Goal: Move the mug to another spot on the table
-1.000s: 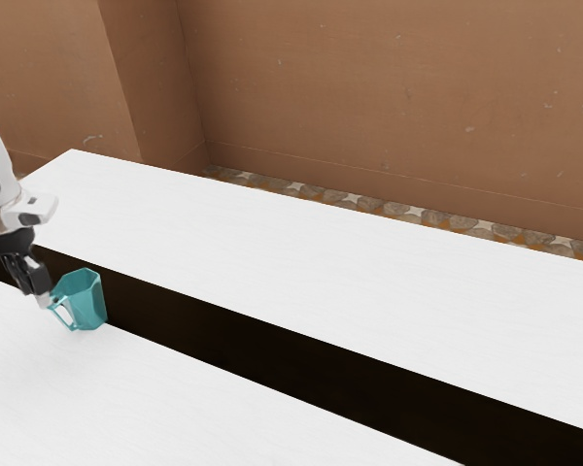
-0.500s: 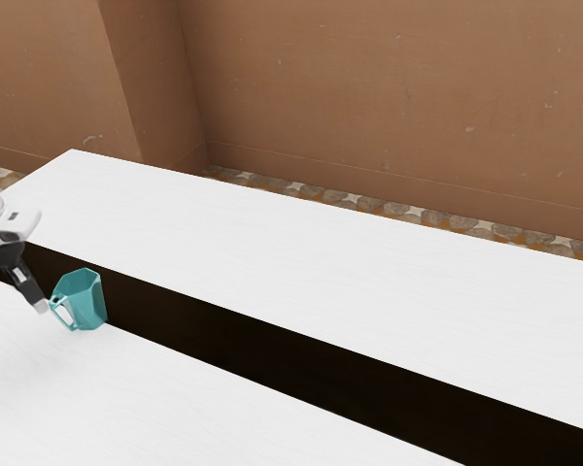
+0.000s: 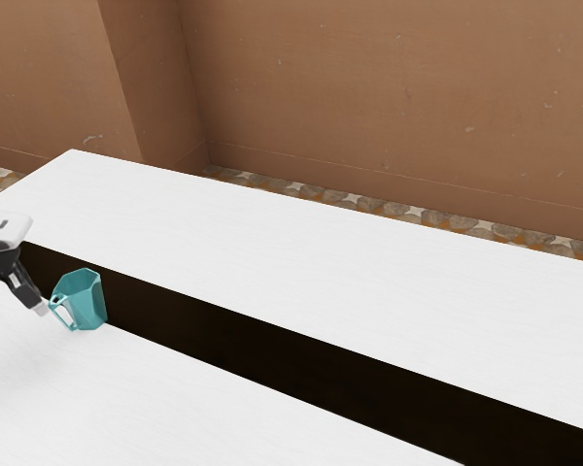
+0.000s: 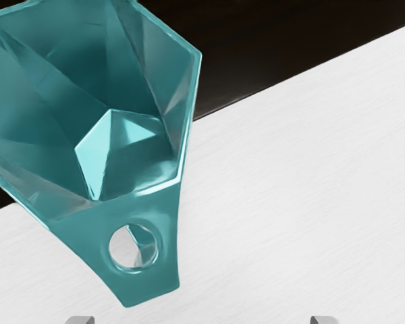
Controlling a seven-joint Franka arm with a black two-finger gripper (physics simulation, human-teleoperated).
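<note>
One teal mug [image 3: 82,297] stands upright at the lower left of the exterior frame, mouth up. It sits on the near desk [image 3: 175,408], right at its edge beside the dark gap [image 3: 272,359]. Its handle [image 3: 60,313] points left toward the hand [image 3: 36,299], which is just beside it. The fingers [image 4: 78,318] stand apart, seemingly either side of the handle without touching it.

1 teal mug [image 3: 81,296] stands upright on the near white table [image 3: 175,408], at its far-left edge beside a dark gap [image 3: 272,349].
</note>
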